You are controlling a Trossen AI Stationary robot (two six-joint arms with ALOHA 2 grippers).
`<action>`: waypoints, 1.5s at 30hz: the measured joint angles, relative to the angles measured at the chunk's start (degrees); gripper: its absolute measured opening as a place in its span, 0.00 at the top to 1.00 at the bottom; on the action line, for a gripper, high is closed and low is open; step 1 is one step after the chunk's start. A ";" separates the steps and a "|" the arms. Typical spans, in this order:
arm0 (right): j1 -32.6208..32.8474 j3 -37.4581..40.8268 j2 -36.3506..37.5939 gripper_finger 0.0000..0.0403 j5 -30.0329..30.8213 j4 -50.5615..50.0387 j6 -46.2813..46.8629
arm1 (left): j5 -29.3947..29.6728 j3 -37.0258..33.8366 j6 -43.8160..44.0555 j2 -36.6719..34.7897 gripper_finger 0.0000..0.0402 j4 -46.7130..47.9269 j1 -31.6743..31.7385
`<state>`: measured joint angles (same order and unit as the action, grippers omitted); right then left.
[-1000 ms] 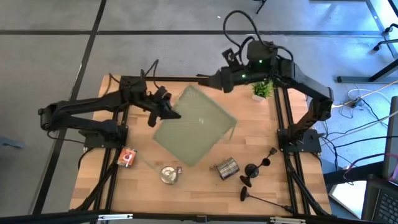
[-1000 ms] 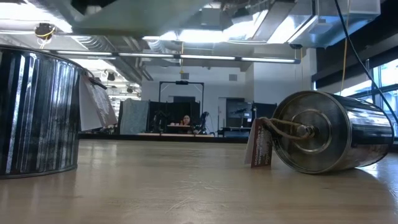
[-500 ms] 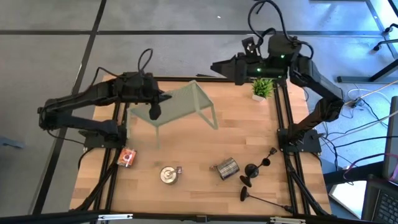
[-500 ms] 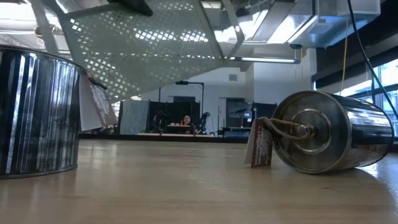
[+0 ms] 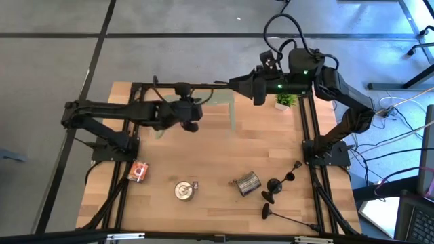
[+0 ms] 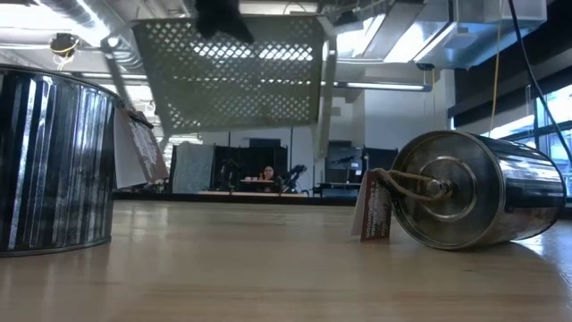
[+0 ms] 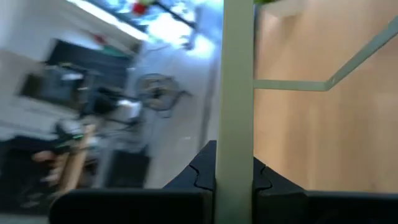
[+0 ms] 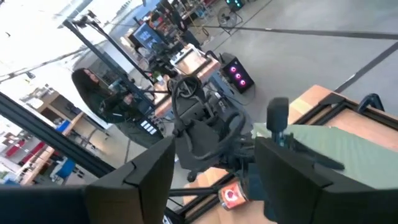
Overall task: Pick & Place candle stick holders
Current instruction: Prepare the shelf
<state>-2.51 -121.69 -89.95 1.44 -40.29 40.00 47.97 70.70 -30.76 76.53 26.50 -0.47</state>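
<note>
The candle stick holders (image 5: pixel 278 186) are lying at the table's (image 5: pixel 203 163) five o'clock corner, well apart from both arms. Two are countable; the upper dark shape may be two overlapping, so the total cannot be confirmed. They are likely stiff, light metal, top-heavy once upright; gripping the thin stem near the flared base is advisable.

The left gripper (image 7: pixel 234 177) is clamping the frame of a green mesh rack (image 6: pixel 228 76), holding it airborne near twelve o'clock. The right gripper (image 8: pixel 211 158) is standing half-wide, holding nothing. Two tin cans (image 5: pixel 247 181) are showing.
</note>
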 joint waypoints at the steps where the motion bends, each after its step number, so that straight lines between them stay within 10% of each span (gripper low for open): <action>1: 0.29 0.00 0.00 0.44 0.26 -0.13 -0.10 | 1.83 0.02 -0.39 0.92 0.97 -1.68 -0.40; 19: 6.10 0.03 0.17 0.44 0.06 -8.35 -7.57 | 10.74 -8.39 -36.02 22.00 0.97 -47.38 -2.56; 45: 15.43 0.03 0.17 0.44 12.08 -12.42 -15.00 | 17.84 -8.11 -27.90 37.83 0.97 -62.44 -5.88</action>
<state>12.93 -121.67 -89.78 13.52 -52.71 24.99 65.80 62.59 -58.66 114.37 -35.93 -6.35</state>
